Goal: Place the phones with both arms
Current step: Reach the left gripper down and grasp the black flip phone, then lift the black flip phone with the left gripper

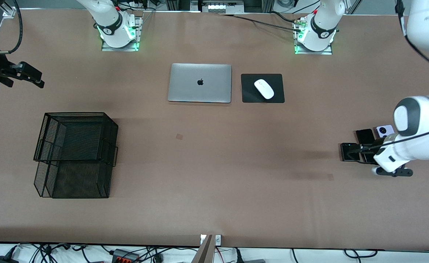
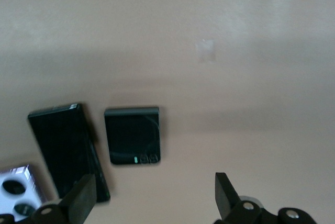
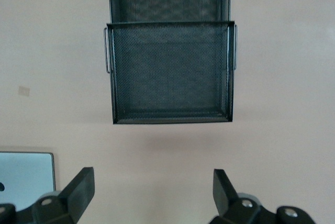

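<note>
Three phones are grouped on the surface at the left arm's end: the black flip phone (image 2: 132,135), the long black slab phone (image 2: 67,148) and the lavender-white flip phone (image 2: 18,192). The left claw (image 2: 155,198) is held wide just over them (presumably lined up for a first pick). Nothing is gripped. The right claw (image 3: 152,192), also spread wide, is kept waiting near the mesh tray (image 3: 171,72), probably the drop-off.
</note>
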You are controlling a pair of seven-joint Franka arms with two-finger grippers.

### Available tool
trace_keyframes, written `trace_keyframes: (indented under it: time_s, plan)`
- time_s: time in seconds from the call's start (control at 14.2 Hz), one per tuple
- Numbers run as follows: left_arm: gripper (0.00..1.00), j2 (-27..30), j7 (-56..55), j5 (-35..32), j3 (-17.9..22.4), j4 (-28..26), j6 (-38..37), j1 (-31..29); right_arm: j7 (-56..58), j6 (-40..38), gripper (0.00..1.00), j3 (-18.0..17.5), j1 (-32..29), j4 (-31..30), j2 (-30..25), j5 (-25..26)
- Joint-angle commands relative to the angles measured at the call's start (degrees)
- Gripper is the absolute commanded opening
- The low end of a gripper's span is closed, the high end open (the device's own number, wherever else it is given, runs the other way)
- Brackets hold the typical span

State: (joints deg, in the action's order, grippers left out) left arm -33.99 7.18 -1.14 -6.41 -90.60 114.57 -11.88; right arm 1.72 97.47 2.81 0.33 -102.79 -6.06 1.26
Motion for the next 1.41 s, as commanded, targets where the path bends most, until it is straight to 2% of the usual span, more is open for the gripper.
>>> trace_keyframes:
  time_s: [0.0,0.49,1.34]
  plan:
    - [1.00,-2.1,3.2,-1.1,-0.4,-0.5,2.9,-1.2,0.8,1.4,1.00,0.0,0.0,-1.3,-1.1,0.1]
    - [1.00,-7.3,5.4,-0.9,-0.4,-0.4,7.4,-3.1,0.7,0.3,1.00,0.1,0.0,-1.6,-1.4,0.1]
    - [1.00,-8.9,5.3,-0.6,-0.5,-2.6,7.5,-4.0,0.7,0.4,1.00,0.1,0.0,-1.3,-1.1,0.1]
